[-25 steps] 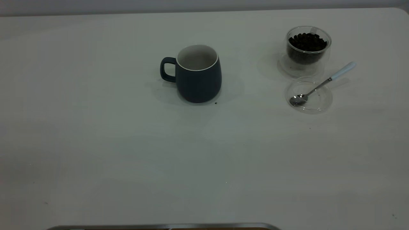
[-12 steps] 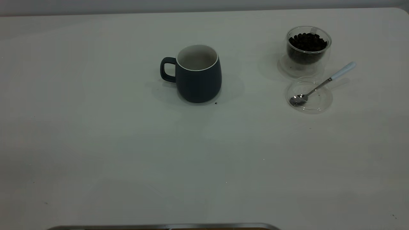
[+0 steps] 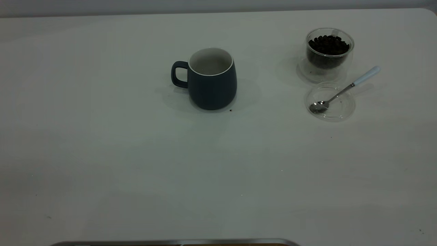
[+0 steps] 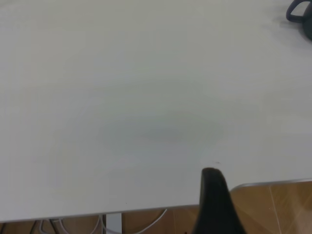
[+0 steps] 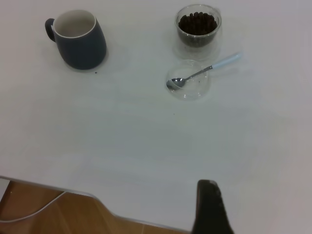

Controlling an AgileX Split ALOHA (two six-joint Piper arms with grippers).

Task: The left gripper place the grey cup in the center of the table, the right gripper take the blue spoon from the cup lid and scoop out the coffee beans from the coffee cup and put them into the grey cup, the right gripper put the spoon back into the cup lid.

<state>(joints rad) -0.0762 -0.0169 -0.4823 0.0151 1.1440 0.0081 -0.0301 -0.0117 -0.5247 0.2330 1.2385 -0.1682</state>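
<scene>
Grey ceramic mug (image 3: pixel 211 79) sits upper centre, already placed; light-blue-handled metal spoon (image 3: pixel 343 90) rests in the clear lid (image 3: pixel 330 102) at upper right. Neither claw's opening shows. Next, I judge: right gripper grasps the spoon handle.

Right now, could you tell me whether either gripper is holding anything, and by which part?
Nothing is held. The blue-handled metal spoon lies in the clear lid; the dark grey mug stands alone.
</scene>
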